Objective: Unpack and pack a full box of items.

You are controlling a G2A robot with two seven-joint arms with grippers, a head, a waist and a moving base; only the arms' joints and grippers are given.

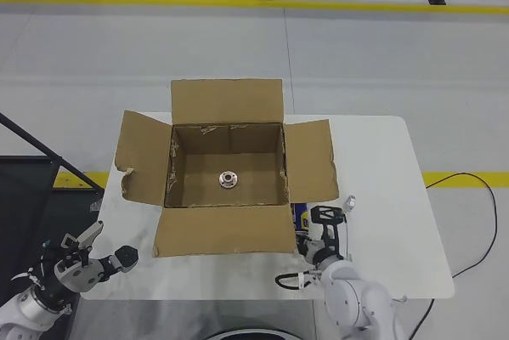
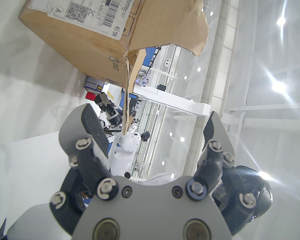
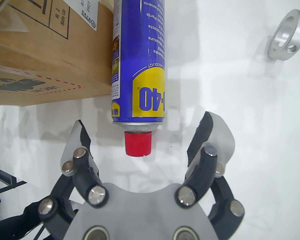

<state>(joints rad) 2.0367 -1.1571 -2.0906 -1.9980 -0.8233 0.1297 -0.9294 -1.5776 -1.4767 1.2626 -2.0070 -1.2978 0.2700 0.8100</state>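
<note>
An open cardboard box (image 1: 227, 229) stands mid-table with its four flaps spread; a small round metal part (image 1: 228, 178) lies on its floor. A blue spray can (image 3: 138, 61) with a red cap lies on the table against the box's near right corner, cap toward my right gripper (image 3: 144, 123). That gripper is open, its fingers either side of the cap end and not touching it. The can (image 1: 301, 218) is partly under the right flap. My left gripper (image 2: 150, 112) is open and holds nothing, off the table's near left corner (image 1: 110, 246), facing the box (image 2: 90, 26).
A metal ring (image 3: 287, 38) lies on the white table (image 1: 390, 170) right of the can, also seen as a ring (image 1: 349, 204) near the right flap. The table's right side is bare. A dark panel (image 1: 25, 212) stands left of the table.
</note>
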